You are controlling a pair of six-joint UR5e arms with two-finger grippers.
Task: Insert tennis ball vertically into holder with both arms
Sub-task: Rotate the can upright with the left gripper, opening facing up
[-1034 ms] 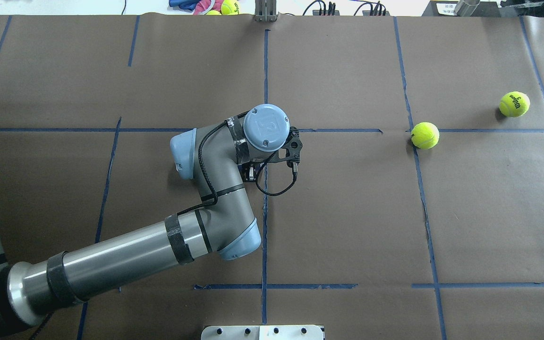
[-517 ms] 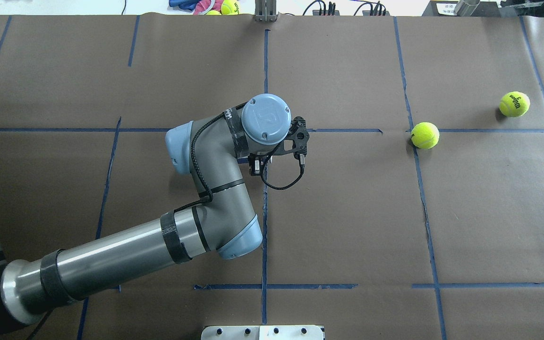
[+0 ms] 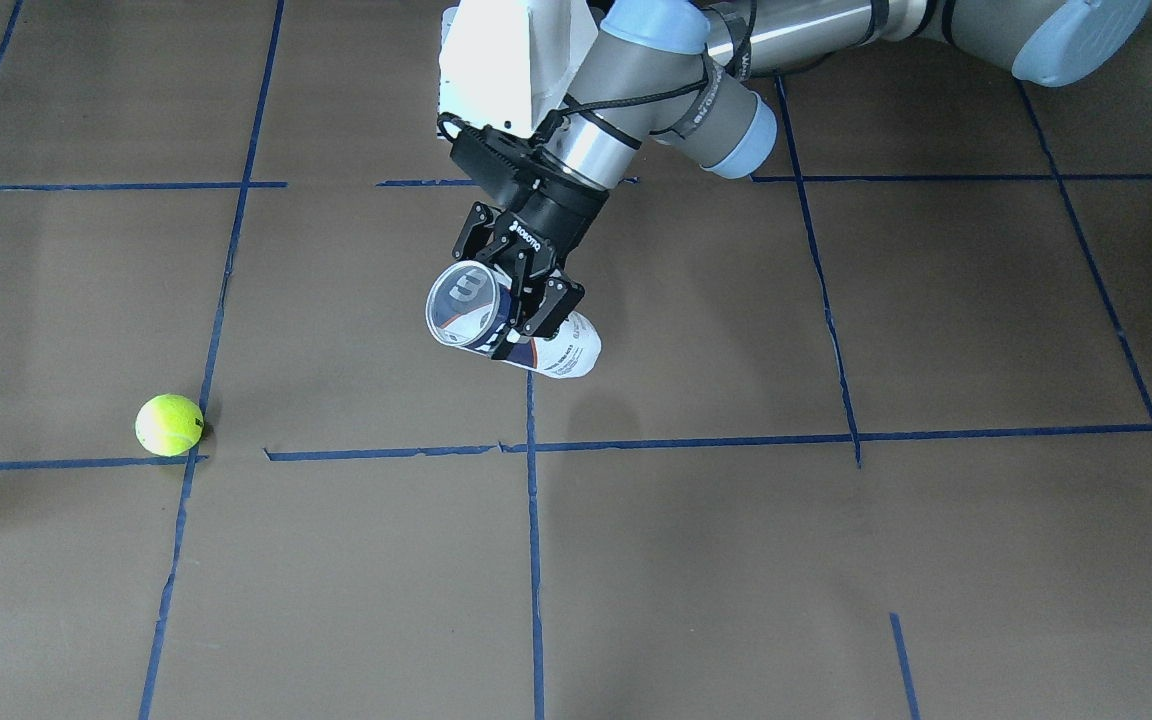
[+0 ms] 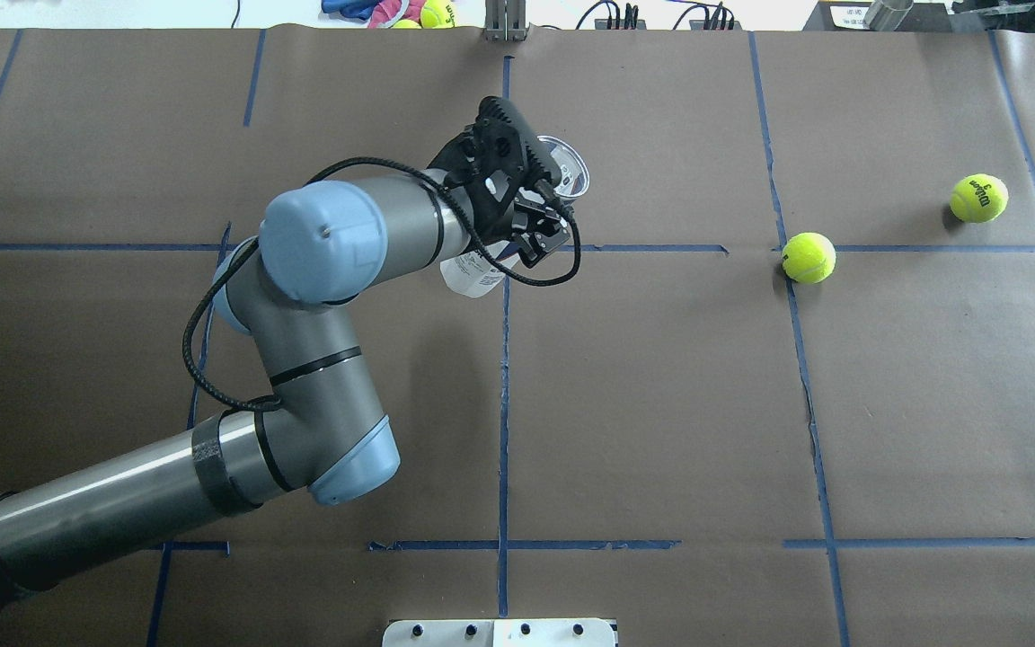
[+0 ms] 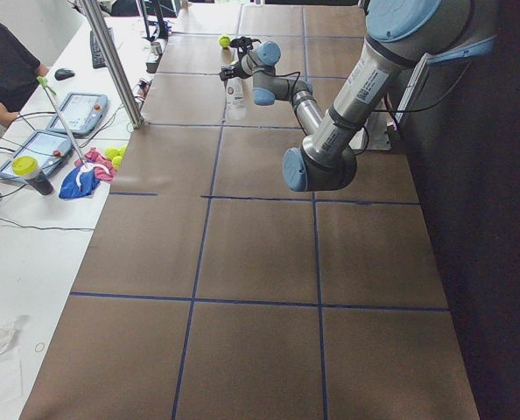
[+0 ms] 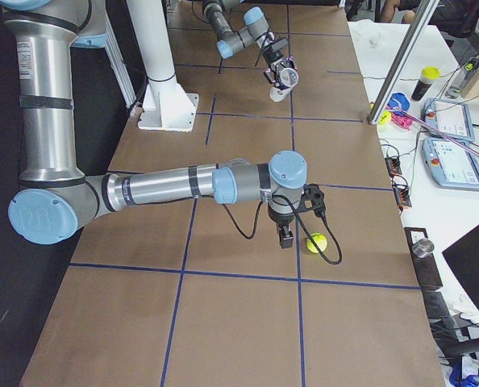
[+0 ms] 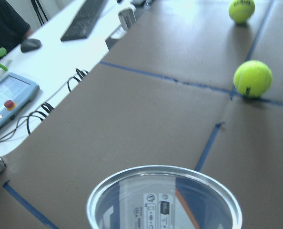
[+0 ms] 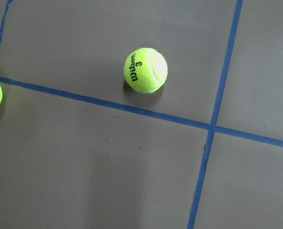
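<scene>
Left gripper (image 3: 516,300) is clamped around a tilted clear can (image 3: 566,352), its mouth at one o'clock seen from overhead. Right gripper (image 6: 284,236): cannot tell.

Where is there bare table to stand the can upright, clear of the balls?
The holder hangs tilted over the centre tape line. Bare paper lies beneath it and from that line to the tape line beside the inner tennis ball. The robot's right end is crowded: that ball and the outer tennis ball lie there.
</scene>
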